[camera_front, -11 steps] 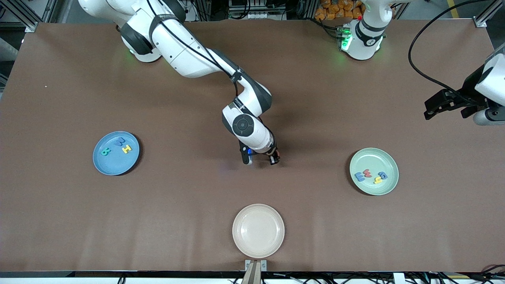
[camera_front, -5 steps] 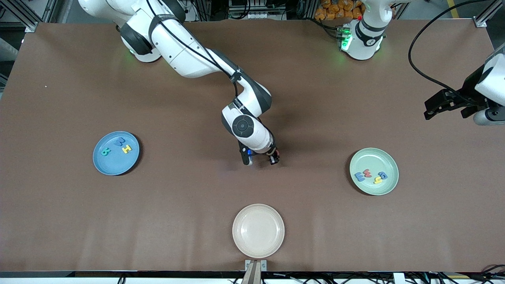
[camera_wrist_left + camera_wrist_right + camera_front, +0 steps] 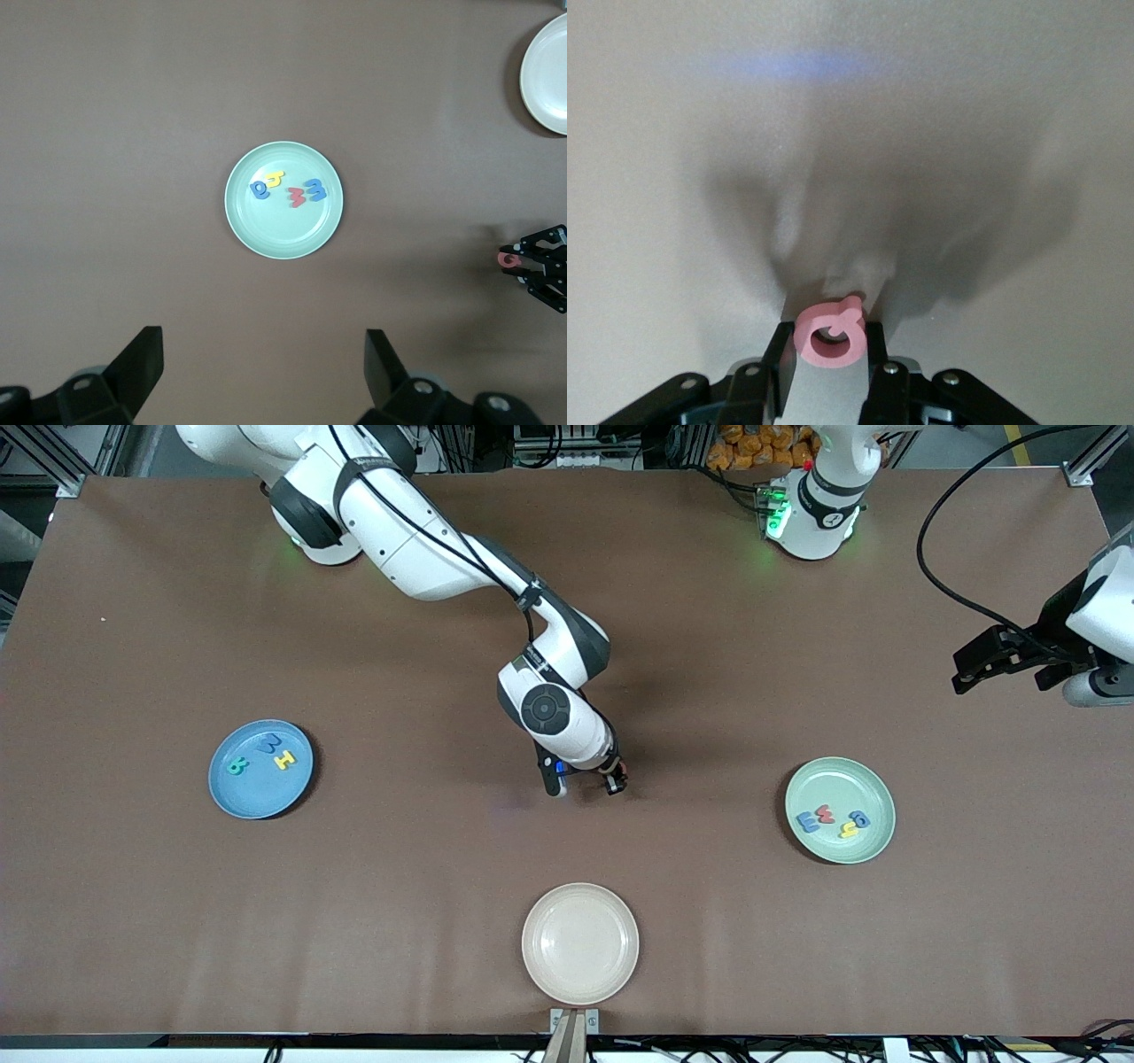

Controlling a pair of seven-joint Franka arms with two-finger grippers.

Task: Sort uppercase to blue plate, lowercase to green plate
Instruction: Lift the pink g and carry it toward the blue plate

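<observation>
**Red Q pinched mid-table, both plates mostly loaded**

The table (image 3: 177, 912) is covered in plain brown matting, and along the base end there's framing, cables and something orange in a heap past the edge. The arm bases glow green.

Going across the front view from the right arm's end: the blue plate (image 3: 232, 797) carries three letters, a teal R (image 3: 236, 765), a blue M (image 3: 270, 744) and a yellow H (image 3: 284, 760), all close together. Next, the right gripper (image 3: 586, 784) is over the middle of the table, farther from the camera than the cream plate (image 3: 580, 943), which sits at the near edge. Then the green plate (image 3: 864, 846) holds a blue E shape (image 3: 807, 821), a red w (image 3: 826, 813), a yellow h (image 3: 849, 829) and a blue round letter (image 3: 858, 817) in a tight row. The left gripper (image 3: 1010, 657) waits up high at the left arm's end, jaws spread wide.

The front view pretty much hides what the right gripper has. The right wrist view nails it: the Q (image 3: 830, 335), pinkish-red there, is squeezed between the closed fingers (image 3: 780, 363), with shadow on the mat under it. The left wrist view looks straight down on the green plate and also catches the right gripper with the Q off at the side.
</observation>
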